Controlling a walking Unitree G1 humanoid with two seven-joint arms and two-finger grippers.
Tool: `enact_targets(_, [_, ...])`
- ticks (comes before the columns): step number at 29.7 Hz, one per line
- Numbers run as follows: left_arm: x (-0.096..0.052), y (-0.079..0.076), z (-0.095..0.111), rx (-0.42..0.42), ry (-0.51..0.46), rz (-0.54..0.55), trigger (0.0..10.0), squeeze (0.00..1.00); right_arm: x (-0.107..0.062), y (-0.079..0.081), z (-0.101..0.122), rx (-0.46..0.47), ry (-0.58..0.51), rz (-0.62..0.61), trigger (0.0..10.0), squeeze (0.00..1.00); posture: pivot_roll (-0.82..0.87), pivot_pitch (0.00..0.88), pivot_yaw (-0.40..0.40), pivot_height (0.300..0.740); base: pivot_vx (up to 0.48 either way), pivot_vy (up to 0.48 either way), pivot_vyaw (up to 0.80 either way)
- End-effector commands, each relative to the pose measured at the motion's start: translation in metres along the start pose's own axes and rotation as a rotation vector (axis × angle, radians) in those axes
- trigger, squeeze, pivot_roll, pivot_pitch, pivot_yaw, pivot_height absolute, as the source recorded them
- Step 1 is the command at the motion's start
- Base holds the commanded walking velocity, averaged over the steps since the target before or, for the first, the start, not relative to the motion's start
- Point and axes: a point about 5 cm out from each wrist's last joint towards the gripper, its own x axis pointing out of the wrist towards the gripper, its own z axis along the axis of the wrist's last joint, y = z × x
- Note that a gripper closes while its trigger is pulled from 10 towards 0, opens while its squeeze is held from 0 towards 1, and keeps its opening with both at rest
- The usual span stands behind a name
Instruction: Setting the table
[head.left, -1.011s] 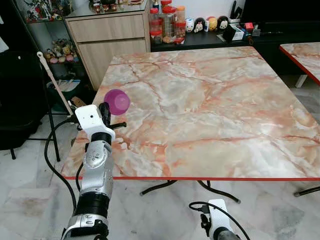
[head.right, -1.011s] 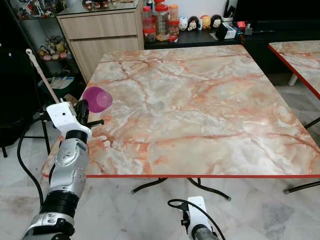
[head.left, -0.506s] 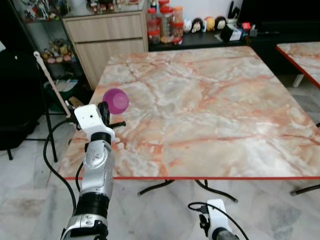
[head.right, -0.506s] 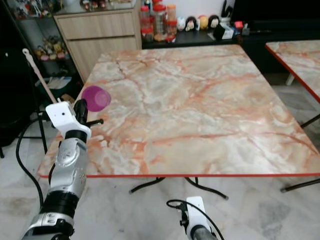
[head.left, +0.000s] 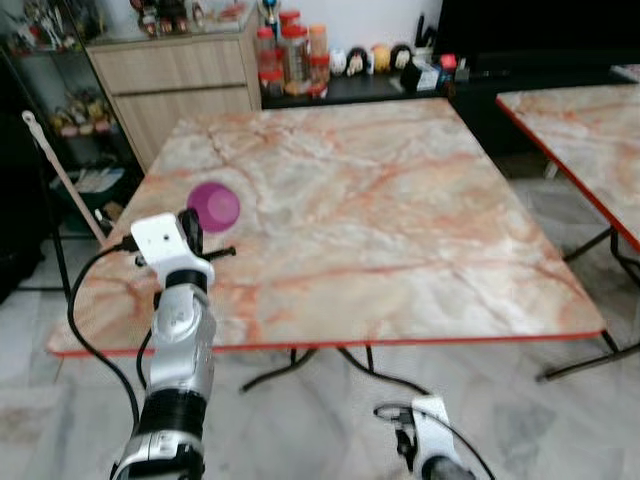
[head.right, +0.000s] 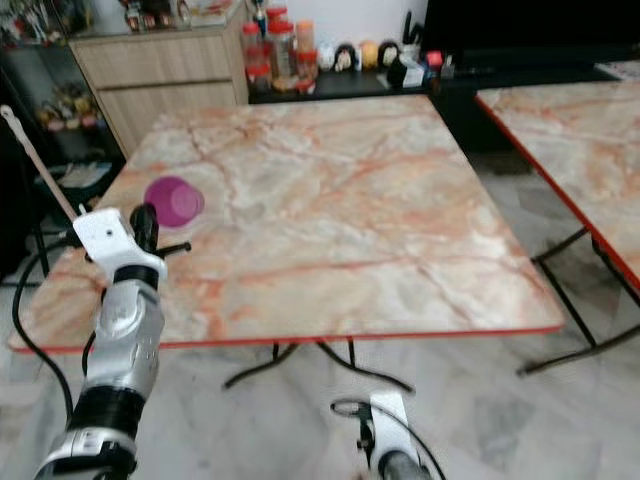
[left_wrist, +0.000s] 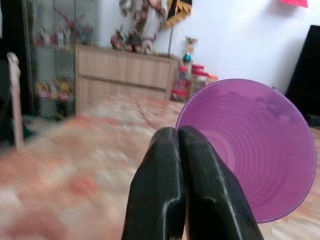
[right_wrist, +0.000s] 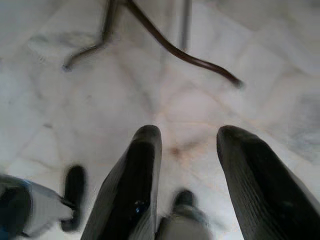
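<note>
A: how close is the left gripper (left_wrist: 178, 150) to the marble table (head.left: 400, 200) edge?
B: just over its near-left edge, fingers pinched on a ribbed translucent purple cup (head.left: 213, 205), mouth toward the wrist. Right gripper (right_wrist: 187, 165) hangs spread above the floor

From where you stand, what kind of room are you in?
Probably a home dining area. A marble-patterned table with a red edge stands on a tiled floor, a wooden cabinet sits behind it, and red-lidded jars line a dark shelf. The left gripper holds a purple cup.
</note>
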Motion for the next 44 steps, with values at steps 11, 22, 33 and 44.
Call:
enact_targets(11, [0.002,0.012,0.008,0.011,-0.037,0.047,10.0,0.0,0.0,-0.002,0.002,0.001,-0.006,-0.002,10.0,0.0,0.07,0.0,0.04,0.74,0.0,-0.418,0.0])
enact_targets(22, [-0.004,0.024,0.009,0.023,-0.037,0.09,10.0,0.0,0.0,-0.001,0.0,0.009,-0.005,-0.004,10.0,0.0,0.07,0.0,0.045,0.74,0.0,-0.417,0.0])
enact_targets(33, [-0.024,0.042,-0.008,0.098,0.032,0.12,10.0,0.0,-0.001,-0.001,-0.001,0.019,-0.002,-0.009,10.0,0.0,0.07,0.0,0.054,0.74,0.0,-0.384,0.0])
enact_targets(44, [-0.057,0.065,-0.034,0.22,0.155,0.117,10.0,0.0,-0.001,-0.001,-0.002,0.017,-0.001,-0.01,10.0,0.0,0.07,0.0,0.052,0.74,0.0,-0.249,0.0])
